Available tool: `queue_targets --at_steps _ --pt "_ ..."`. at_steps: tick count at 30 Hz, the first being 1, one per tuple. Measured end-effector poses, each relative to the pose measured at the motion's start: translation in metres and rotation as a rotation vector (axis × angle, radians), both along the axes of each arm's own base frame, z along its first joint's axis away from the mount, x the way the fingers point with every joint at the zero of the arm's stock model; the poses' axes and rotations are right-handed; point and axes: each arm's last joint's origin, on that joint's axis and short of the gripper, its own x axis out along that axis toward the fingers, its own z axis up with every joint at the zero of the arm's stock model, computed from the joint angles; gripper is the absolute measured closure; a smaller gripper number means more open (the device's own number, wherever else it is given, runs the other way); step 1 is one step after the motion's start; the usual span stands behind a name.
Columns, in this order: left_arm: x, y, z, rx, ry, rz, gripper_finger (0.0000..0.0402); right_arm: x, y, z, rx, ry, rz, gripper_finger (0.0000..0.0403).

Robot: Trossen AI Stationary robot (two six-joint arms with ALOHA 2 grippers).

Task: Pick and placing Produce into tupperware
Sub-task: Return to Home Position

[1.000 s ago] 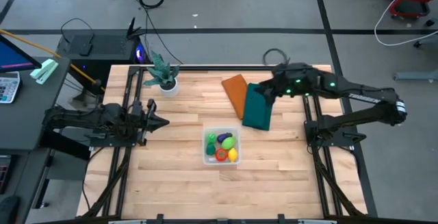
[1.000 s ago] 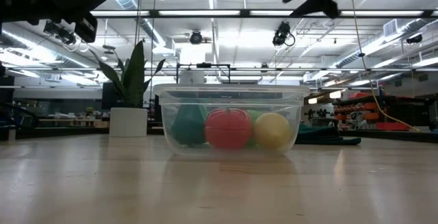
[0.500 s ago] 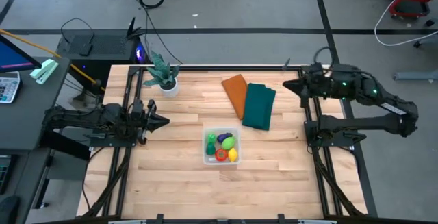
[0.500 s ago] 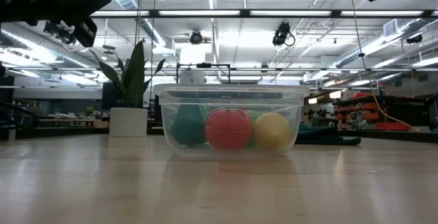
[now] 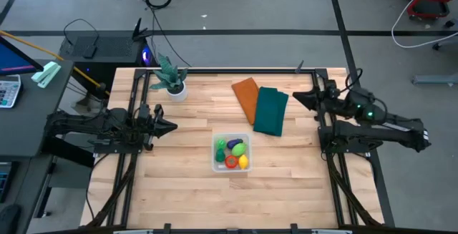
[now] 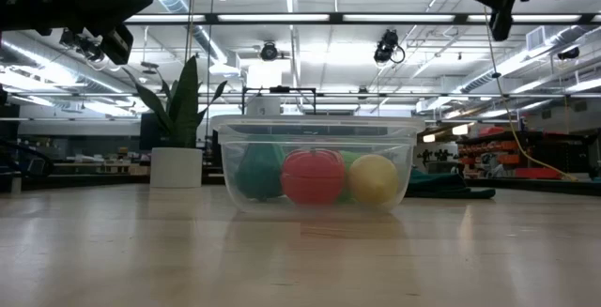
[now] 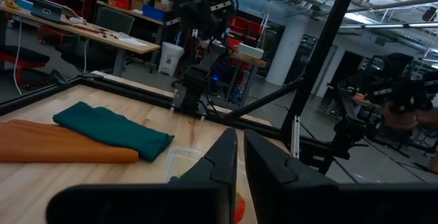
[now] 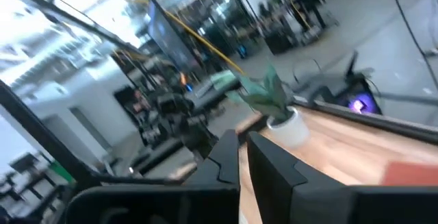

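Note:
The clear tupperware stands on the table near its middle. In it lie a light green, a dark green, a purple, a red and a yellow piece of produce. The low view shows the tupperware with the red piece and the yellow one against its near wall. My left gripper hovers shut, left of the tupperware. My right gripper hovers shut by the right rail, beside the cloths. Neither holds anything.
A potted plant stands at the far left. An orange cloth and a dark green cloth lie folded behind the tupperware. Black frame rails run along both sides. Bare wood lies in front of the tupperware.
My right gripper has drawn back from above the dark green cloth toward the table's right edge and now hangs by the right rail. The produce and the tupperware have stayed where they were.

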Motion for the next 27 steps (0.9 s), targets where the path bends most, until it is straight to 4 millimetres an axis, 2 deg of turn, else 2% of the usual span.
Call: queue_targets --at_steps 5,13,23,27 --pt "0.0 0.0 0.0 0.001 0.0 0.0 0.0368 0.012 -0.002 -0.018 -0.024 -0.141 0.036 0.0403" --pt "0.0 0.0 0.0 0.001 0.0 0.0 0.0377 0.015 0.01 -0.032 -0.022 -0.179 0.144 0.0403" --pt "0.0 0.0 0.0 0.0 0.0 0.0 0.0361 0.016 0.024 -0.035 -0.081 -0.159 0.178 0.0403" --pt "0.0 0.0 0.0 0.001 0.0 0.0 0.0365 0.009 0.023 -0.037 -0.095 -0.14 0.165 0.0403"
